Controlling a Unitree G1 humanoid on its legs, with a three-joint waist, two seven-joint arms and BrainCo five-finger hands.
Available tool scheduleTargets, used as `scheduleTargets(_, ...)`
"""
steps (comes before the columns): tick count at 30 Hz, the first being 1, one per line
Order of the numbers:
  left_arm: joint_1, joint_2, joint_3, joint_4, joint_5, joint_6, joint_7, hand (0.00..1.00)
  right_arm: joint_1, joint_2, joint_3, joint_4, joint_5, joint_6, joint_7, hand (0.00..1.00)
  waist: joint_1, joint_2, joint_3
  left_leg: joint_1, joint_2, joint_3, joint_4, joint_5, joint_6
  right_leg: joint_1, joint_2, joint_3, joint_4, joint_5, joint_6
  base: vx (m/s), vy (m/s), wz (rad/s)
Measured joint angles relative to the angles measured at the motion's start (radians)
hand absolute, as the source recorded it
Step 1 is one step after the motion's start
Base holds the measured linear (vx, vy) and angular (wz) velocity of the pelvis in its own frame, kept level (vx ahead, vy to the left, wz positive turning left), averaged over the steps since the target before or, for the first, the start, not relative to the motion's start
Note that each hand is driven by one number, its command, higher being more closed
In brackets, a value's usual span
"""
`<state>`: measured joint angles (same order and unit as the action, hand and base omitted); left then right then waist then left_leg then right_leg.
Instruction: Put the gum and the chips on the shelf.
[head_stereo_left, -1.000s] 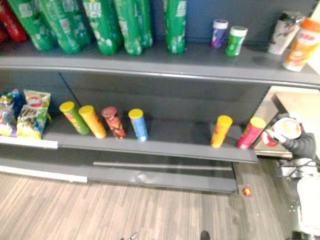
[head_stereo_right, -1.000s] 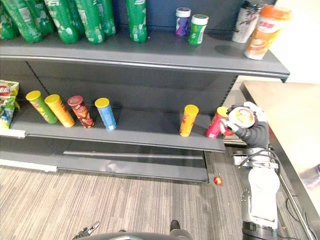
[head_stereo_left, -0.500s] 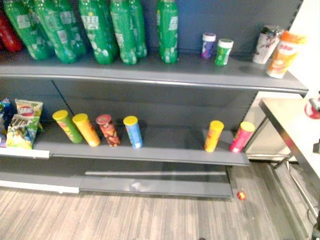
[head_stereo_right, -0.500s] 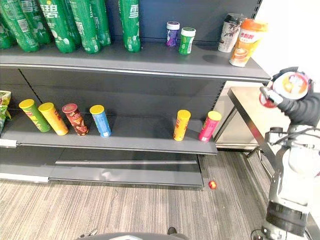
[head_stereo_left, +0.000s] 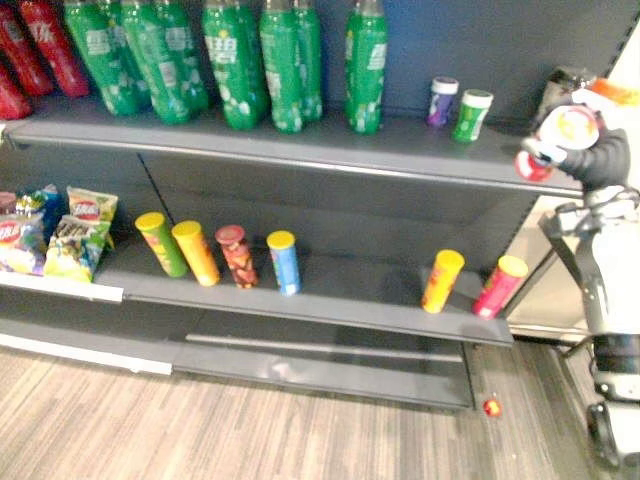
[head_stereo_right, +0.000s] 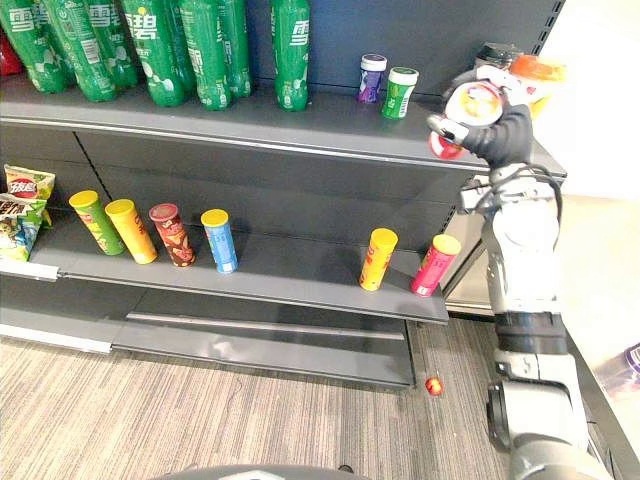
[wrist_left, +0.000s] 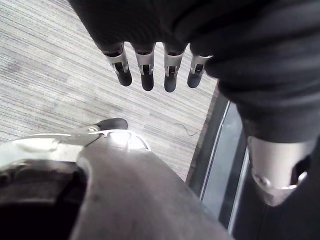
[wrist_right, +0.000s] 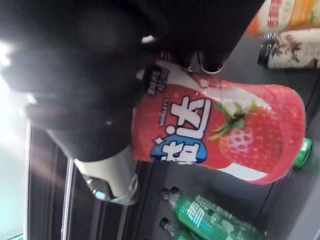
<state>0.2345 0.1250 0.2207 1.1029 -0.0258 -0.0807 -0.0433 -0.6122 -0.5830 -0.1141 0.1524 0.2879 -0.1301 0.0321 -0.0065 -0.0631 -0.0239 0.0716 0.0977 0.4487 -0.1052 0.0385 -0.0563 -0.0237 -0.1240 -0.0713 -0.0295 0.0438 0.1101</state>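
**Gum tub up at the top shelf, counting the rest**

So here's what we've got; the right hand (head_stereo_right: 488, 122) has its fingers curled round the one red strawberry gum tub (wrist_right: 225, 130), holding it up at the right end of the top shelf (head_stereo_right: 250, 130), about level with the front edge. We can't tell if the tub touches the shelf; the lid end faces us.

The left hand (wrist_left: 170, 80) hangs over the floor (head_stereo_right: 250, 420) with straight fingers and nothing in it.

On that top shelf we count two small gum jars, one purple (head_stereo_right: 371, 78) and one green (head_stereo_right: 401, 92), side by side; just past the raised hand are two drink cups, one orange (head_stereo_right: 540, 72) and one patterned (wrist_right: 300, 52). The green bottles (head_stereo_right: 291, 55) overlap too much for a firm count, at least six; at least two red bottles (head_stereo_left: 40, 45) sit at the far left.

The lower shelf (head_stereo_right: 300, 265) has six chip cans, all upright: green (head_stereo_right: 97, 222), yellow (head_stereo_right: 132, 230), dark red (head_stereo_right: 172, 234) and blue (head_stereo_right: 220, 240) in a group, then orange (head_stereo_right: 377, 258) and pink (head_stereo_right: 434, 264) well apart to the right. The chip bags (head_stereo_left: 75, 235) are bunched at the left end, too crowded to count.

One little red ball (head_stereo_right: 434, 386) lies on the floor below the pink can.
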Motion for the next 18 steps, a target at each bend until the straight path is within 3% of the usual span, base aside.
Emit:
scheduleTargets(8, -0.008, 0.006, -0.020, 0.000, -0.003, 0.007, 0.003, 0.00, -0.175, 0.000, 0.129, 0.154, 0.044, 0.059, 0.001, 1.00, 0.014, -0.001, 0.002, 0.000, 0.001, -0.012, 0.000, 0.004, 0.001, 0.009, 0.001, -0.007, -0.006, 0.003, 0.000, -0.01, -0.002, 0.02)
scheduleTargets(18, -0.043, 0.006, -0.021, 0.001, -0.013, 0.026, 0.008, 0.00, -0.379, 0.005, 0.205, 0.371, 0.042, 0.107, 0.005, 1.00, 0.038, -0.002, 0.041, -0.003, 0.006, -0.018, 0.000, 0.007, -0.002, 0.008, 0.006, -0.011, -0.007, 0.005, -0.003, 0.00, -0.001, 0.01)
